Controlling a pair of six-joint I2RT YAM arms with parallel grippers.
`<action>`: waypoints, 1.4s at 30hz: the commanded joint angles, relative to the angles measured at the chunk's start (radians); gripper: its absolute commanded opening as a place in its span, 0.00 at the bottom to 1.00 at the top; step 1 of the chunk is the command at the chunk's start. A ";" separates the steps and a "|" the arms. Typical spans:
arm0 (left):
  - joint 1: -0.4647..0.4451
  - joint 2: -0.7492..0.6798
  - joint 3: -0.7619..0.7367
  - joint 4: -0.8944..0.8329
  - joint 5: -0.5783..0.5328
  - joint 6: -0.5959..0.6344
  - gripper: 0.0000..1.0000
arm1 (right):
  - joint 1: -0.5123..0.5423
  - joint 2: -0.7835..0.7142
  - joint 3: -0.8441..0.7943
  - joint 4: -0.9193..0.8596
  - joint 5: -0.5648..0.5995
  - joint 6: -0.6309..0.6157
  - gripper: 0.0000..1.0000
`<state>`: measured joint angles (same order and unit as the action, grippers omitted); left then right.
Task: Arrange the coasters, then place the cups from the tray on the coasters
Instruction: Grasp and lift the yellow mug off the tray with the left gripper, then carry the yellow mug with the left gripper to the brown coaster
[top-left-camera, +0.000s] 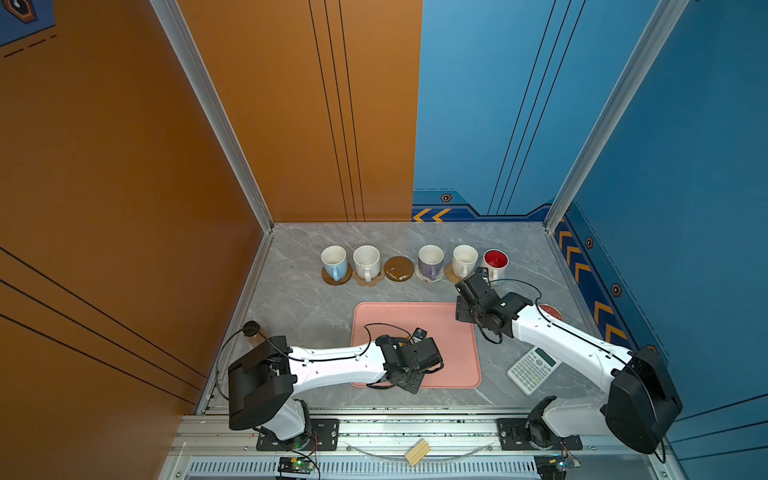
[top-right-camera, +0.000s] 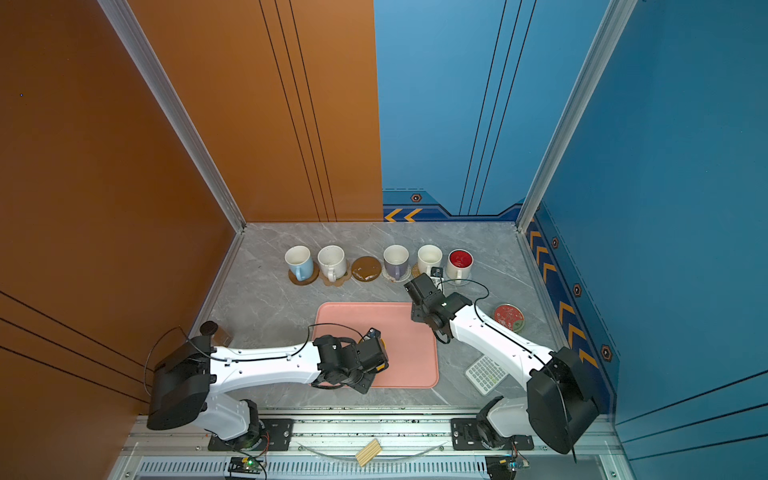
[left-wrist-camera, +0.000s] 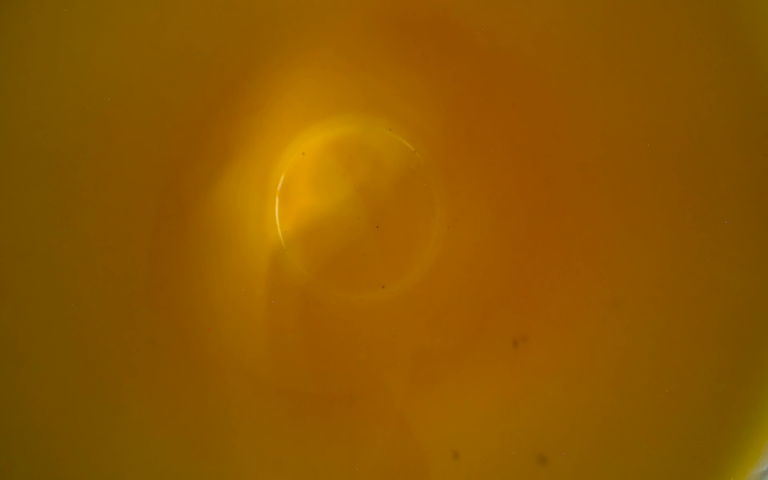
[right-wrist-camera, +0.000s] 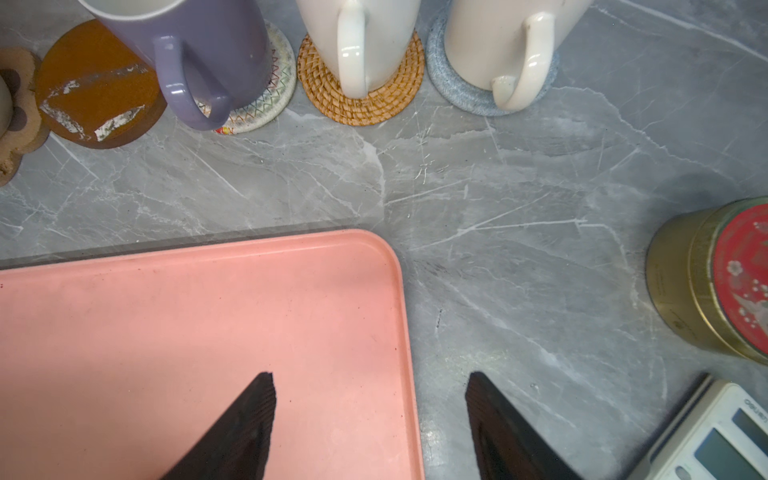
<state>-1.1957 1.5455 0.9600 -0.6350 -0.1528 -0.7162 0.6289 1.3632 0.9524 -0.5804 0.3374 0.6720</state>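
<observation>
Left wrist view is filled by the blurred inside of the yellow cup (left-wrist-camera: 357, 208). The left gripper (top-right-camera: 376, 353) sits over it on the pink tray (top-right-camera: 399, 332), jaws pressed together, probably on the cup's wall. The right gripper (right-wrist-camera: 370, 378) hangs with jaws spread across the tray's edge, near its far right corner. One brown wooden disc (top-left-camera: 399, 268) lies bare in the back row.

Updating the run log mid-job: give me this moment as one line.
left gripper: shut on yellow cup over tray | right gripper: open, empty, at tray corner | brown coaster: bare
</observation>
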 joint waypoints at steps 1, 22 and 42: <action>0.014 0.003 0.014 -0.005 0.011 -0.002 0.00 | -0.005 -0.010 -0.020 0.014 -0.003 0.017 0.72; 0.092 -0.101 0.064 -0.040 -0.080 0.013 0.00 | -0.043 -0.040 -0.015 0.014 -0.031 0.004 0.72; 0.401 0.067 0.348 -0.040 -0.043 0.175 0.00 | -0.105 -0.048 -0.001 0.013 -0.096 -0.015 0.71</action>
<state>-0.8234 1.5852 1.2270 -0.6933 -0.1856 -0.6044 0.5343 1.3384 0.9447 -0.5644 0.2581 0.6701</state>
